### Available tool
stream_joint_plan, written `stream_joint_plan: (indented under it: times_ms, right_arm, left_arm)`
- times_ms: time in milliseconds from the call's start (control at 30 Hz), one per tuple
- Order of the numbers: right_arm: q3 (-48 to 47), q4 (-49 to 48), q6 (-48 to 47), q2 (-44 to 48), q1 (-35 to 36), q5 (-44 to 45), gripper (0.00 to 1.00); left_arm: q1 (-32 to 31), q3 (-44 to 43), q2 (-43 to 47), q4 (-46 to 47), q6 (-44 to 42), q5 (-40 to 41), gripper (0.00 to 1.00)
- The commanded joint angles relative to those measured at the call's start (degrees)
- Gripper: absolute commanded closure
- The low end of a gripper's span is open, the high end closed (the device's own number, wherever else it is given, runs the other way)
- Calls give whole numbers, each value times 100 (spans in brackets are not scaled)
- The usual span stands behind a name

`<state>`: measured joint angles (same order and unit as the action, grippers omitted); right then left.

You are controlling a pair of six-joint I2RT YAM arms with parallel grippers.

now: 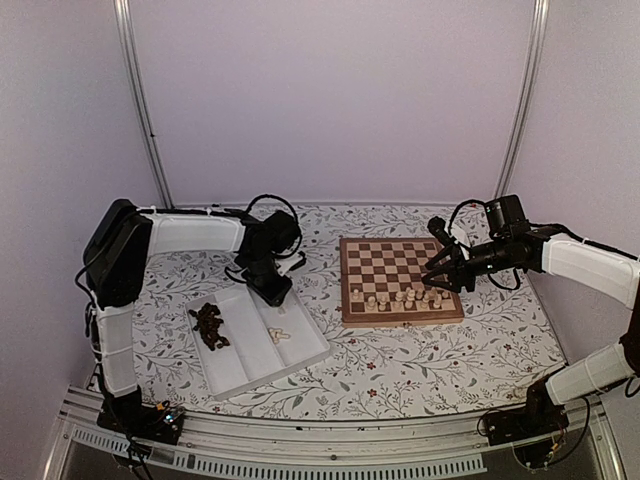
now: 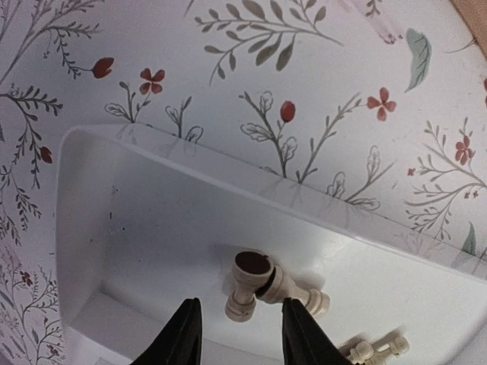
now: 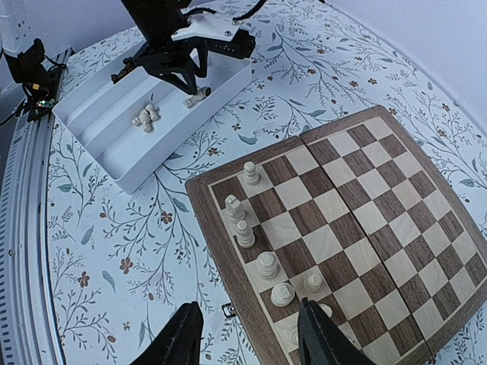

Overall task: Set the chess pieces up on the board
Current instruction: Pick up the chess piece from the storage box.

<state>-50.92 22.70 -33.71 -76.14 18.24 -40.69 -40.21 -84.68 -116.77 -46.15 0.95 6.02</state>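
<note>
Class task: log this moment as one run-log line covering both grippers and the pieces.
left gripper: open over cream pieces in tray | right gripper: open, empty, above board edge | dark pieces: in tray

Pale lilac walls (image 1: 330,90) surround a table under a floral-patterned cloth (image 1: 400,365).

From high behind the near edge, looks down over the whole desk (image 1: 400,370). From the left wrist, very near, faces down into the tray (image 2: 144,220). From the right wrist, farther off, looks across the board (image 3: 358,213) toward that same tray.
</note>
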Motion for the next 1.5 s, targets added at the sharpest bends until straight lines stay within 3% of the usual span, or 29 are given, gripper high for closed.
stream_joint_plan:
  times_ms: [0,300,567,867,1333,1467]
  right_arm:
    - [38,44,-39,-28,12,-48,54]
    - [29,55,-44,-48,12,-60,54]
    - [11,79,-56,-94,7,-123,54]
    - [29,86,-65,-33,12,-117,54]
    - [4,94,-43,-77,10,-163,54]
    - [3,110,-20,-45,12,-235,54]
  left_arm:
    - [118,88,253,-1,-63,-114,65]
    - [-382,792,1032,-113,-886,-1325,68]
    - [-838,991,759,-61,-1180,-1179,65]
    - [-927,996,443,-172,-1243,-763,66]
    - [-1031,711,-45,-265,-1228,-845,90]
    - [-1034,639,247,-173,-1154,-916,95]
